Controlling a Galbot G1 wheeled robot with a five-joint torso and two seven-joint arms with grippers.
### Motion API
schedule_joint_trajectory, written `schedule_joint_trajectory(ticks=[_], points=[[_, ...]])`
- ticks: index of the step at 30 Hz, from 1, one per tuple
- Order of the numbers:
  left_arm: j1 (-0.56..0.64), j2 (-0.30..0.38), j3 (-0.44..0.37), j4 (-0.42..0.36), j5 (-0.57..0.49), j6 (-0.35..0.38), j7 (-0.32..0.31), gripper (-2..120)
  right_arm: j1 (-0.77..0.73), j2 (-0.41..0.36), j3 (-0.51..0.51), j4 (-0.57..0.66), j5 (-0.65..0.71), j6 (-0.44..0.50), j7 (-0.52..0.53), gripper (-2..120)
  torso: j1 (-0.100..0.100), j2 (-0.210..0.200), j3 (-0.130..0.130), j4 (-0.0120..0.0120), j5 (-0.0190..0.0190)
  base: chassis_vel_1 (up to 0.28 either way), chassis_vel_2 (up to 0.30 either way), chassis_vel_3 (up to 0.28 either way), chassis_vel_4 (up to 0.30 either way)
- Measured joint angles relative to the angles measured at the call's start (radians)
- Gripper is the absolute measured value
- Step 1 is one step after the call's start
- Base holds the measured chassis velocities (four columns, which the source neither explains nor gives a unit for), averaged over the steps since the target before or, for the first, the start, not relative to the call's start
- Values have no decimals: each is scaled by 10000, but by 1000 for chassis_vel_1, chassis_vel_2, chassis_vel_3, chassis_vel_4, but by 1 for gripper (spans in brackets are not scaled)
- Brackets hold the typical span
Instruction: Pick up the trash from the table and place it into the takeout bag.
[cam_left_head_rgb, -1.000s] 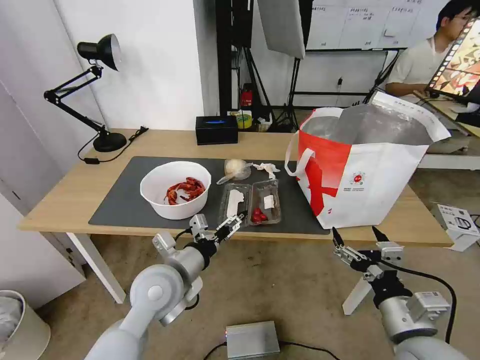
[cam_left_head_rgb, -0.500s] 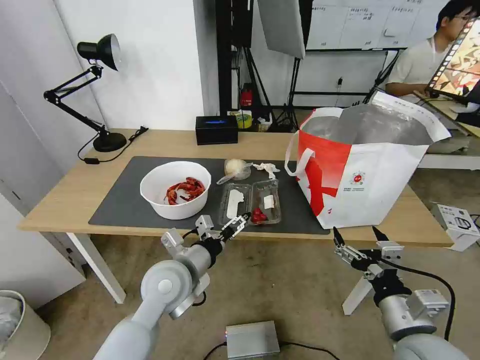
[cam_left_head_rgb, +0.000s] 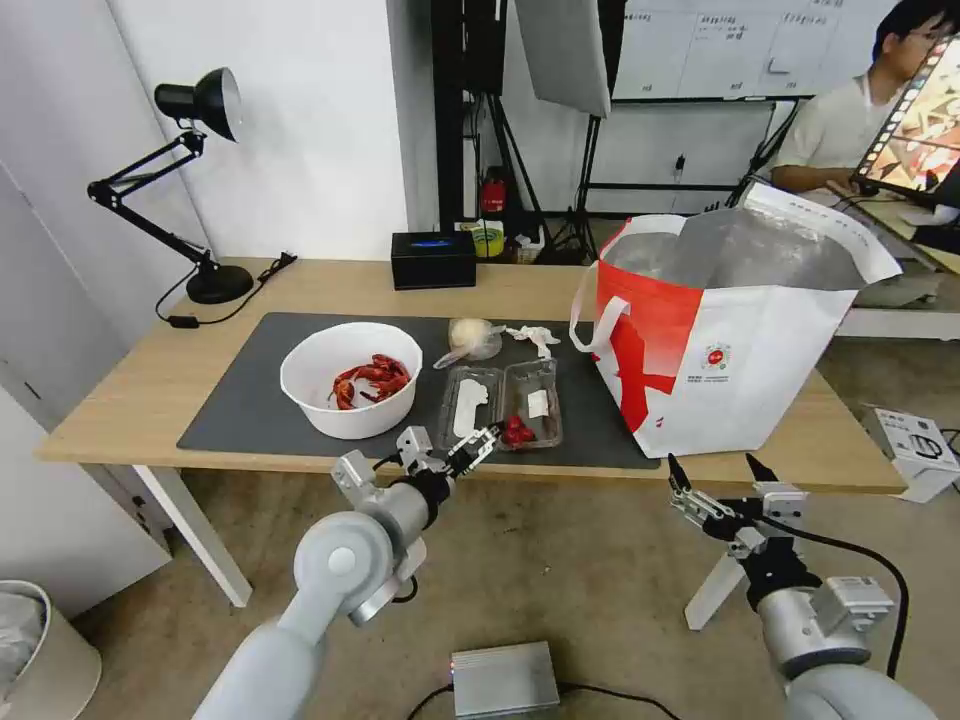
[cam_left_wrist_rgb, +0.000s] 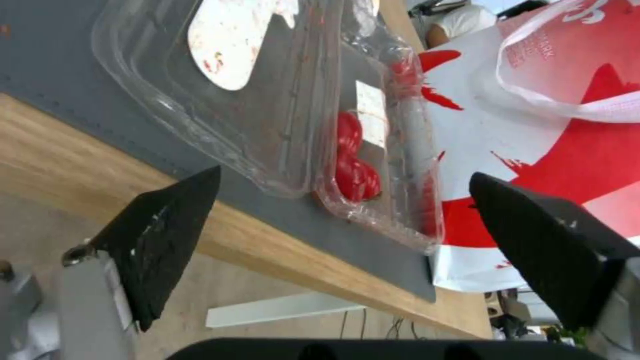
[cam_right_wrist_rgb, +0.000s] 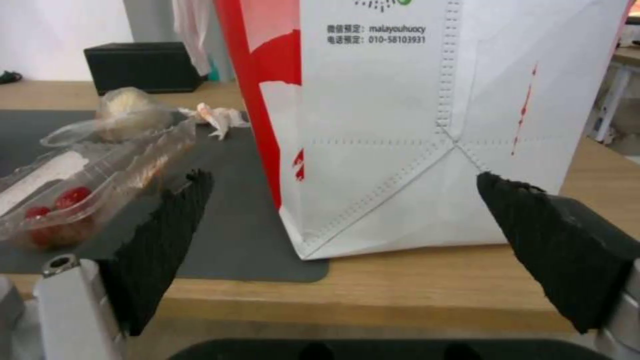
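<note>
My left gripper hovers with jaws spread at the table's front edge, just short of the clear clamshell tray lying on the grey mat near that edge. My right gripper waits, jaws likewise apart, above table height at the front edge before the takeout bag, which stands at the table's right end.

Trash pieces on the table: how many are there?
4: white bowl at the mat's left, clamshell tray centre-front, bagged pale lump behind it, crumpled tissue beside that, nearer the bag.
</note>
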Motion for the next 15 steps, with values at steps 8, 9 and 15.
schedule_joint_trajectory(ticks=[8, 9, 15], points=[[-5, -54, -12, 151, 174, 37, 65, 100, 191, 9, -118, -145, 10, 54, 164, 100, -1, 0, -2, 0, 0, 0, 0, 0, 0], [-5, -54, -12, 151, 174, 37, 65, 100, 191, 9, -118, -145, 10, 54, 164, 100, -1, 0, -2, 0, 0, 0, 0, 0, 0], [-16, -26, 14, 253, 320, 31, 251, 100, 249, 0, -139, -238, 15, 62, 164, 100, -2, 1, -3, 0, 0, 0, 0, 0, 0]])
